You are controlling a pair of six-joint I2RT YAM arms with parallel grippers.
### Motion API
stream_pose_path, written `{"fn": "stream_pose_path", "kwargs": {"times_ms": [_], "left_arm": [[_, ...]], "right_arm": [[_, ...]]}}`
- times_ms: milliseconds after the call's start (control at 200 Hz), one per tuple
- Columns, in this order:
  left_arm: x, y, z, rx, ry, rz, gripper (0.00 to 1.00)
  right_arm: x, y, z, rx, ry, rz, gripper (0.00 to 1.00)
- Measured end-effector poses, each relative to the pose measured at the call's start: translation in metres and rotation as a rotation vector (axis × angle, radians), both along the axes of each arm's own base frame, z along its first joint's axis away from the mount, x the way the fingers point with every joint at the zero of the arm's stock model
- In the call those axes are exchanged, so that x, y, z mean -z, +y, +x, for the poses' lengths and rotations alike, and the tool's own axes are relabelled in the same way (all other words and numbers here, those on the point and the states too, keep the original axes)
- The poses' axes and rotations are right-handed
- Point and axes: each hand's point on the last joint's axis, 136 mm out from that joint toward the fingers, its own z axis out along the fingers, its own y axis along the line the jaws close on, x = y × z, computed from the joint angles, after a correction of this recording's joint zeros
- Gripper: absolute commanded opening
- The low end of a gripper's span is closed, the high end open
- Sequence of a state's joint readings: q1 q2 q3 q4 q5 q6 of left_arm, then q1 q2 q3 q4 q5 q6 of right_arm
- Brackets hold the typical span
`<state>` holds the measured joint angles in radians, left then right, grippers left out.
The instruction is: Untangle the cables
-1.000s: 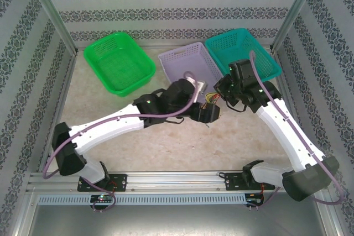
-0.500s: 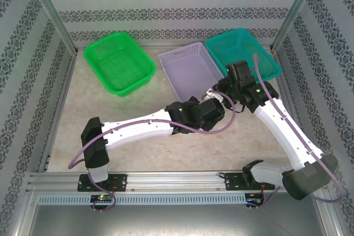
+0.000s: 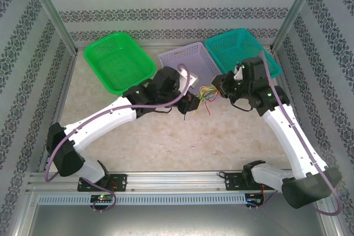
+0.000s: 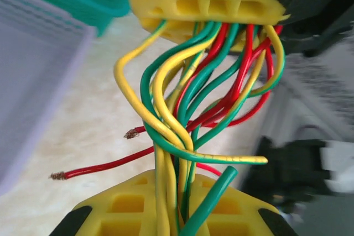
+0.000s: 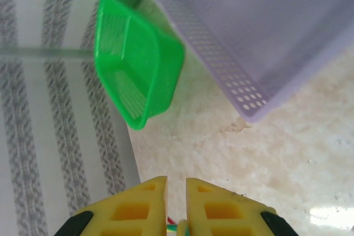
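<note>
The cables (image 3: 206,93) are a tangled bundle of red, green and yellow wires, hanging in the air between my two grippers in front of the purple basket. My left gripper (image 3: 193,102) is shut on the bundle's left end. In the left wrist view the cables (image 4: 188,98) run down between its yellow fingers (image 4: 127,208). The right gripper's yellow fingers (image 4: 221,6) clamp the other end at the top of that view. My right gripper (image 3: 219,87) is shut, and a bit of cable (image 5: 180,227) shows at the base of its narrow gap. Two bare-ended red wires hang loose.
Three baskets stand at the back: green (image 3: 119,62) on the left, purple (image 3: 191,59) in the middle, teal (image 3: 238,48) on the right. The purple basket's near wall (image 4: 38,81) is close beside the bundle. Patterned walls enclose the table.
My left gripper has gone from open to shut on the cables, and its arm has swung back to the left. The bundle is now spread out between the two grippers. The right gripper rose slightly.
</note>
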<state>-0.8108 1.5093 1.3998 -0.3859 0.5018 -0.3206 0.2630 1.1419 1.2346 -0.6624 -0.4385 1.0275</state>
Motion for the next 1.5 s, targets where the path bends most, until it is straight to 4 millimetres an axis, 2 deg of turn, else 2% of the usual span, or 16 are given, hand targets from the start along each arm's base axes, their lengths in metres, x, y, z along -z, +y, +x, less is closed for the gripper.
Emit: {"fn": "stream_pose_path", "kwargs": {"times_ms": [225, 445, 465, 505, 525, 575, 654, 724, 884, 964, 1054, 1164, 1269, 1389, 1439, 1504], "left_arm": [[-0.008, -0.009, -0.026, 0.161, 0.194, -0.163, 0.0], [-0.012, -0.011, -0.033, 0.192, 0.257, -0.208, 0.0], [-0.012, -0.011, -0.032, 0.188, 0.26, -0.207, 0.06], [-0.011, -0.011, -0.031, 0.177, 0.266, -0.204, 0.3], [-0.01, -0.011, -0.03, 0.17, 0.265, -0.201, 0.38], [-0.006, -0.008, -0.031, 0.15, 0.293, -0.182, 0.49], [-0.004, 0.001, -0.038, 0.103, 0.35, -0.163, 0.63], [-0.013, 0.01, -0.038, 0.036, 0.359, -0.18, 0.67], [-0.046, 0.024, -0.027, -0.122, 0.353, -0.263, 0.73], [-0.051, 0.019, -0.019, -0.165, 0.359, -0.271, 0.73], [-0.047, 0.0, -0.01, -0.186, 0.364, -0.244, 0.74], [-0.034, -0.023, 0.0, -0.203, 0.364, -0.198, 0.73], [-0.019, -0.032, 0.01, -0.227, 0.354, -0.148, 0.63], [-0.003, -0.032, 0.021, -0.255, 0.319, -0.094, 0.4], [0.001, -0.031, 0.024, -0.269, 0.307, -0.078, 0.25], [0.006, -0.027, 0.027, -0.283, 0.285, -0.052, 0.0]], "right_arm": [[-0.016, 0.009, -0.008, -0.274, -0.162, -0.073, 0.0], [-0.02, 0.011, -0.015, -0.388, -0.269, -0.061, 0.0], [-0.019, 0.01, -0.016, -0.388, -0.275, -0.056, 0.0], [-0.017, 0.009, -0.016, -0.384, -0.28, -0.05, 0.0], [-0.016, 0.008, -0.016, -0.376, -0.28, -0.048, 0.0], [-0.014, 0.002, -0.009, -0.329, -0.298, -0.075, 0.0], [-0.011, -0.025, 0.012, -0.184, -0.33, -0.144, 0.0], [-0.006, -0.041, 0.019, -0.077, -0.325, -0.19, 0.0], [-0.009, -0.043, 0.014, 0.009, -0.32, -0.217, 0.0], [-0.008, -0.041, 0.014, 0.036, -0.303, -0.218, 0.0], [-0.005, -0.036, 0.013, 0.05, -0.274, -0.215, 0.0], [-0.003, -0.023, 0.012, 0.036, -0.246, -0.203, 0.0], [-0.003, -0.011, 0.011, 0.019, -0.227, -0.181, 0.0], [-0.002, -0.007, 0.01, 0.026, -0.205, -0.153, 0.0], [-0.001, -0.006, 0.01, 0.031, -0.193, -0.141, 0.0], [0.001, -0.005, 0.011, 0.033, -0.177, -0.126, 0.0]]}}
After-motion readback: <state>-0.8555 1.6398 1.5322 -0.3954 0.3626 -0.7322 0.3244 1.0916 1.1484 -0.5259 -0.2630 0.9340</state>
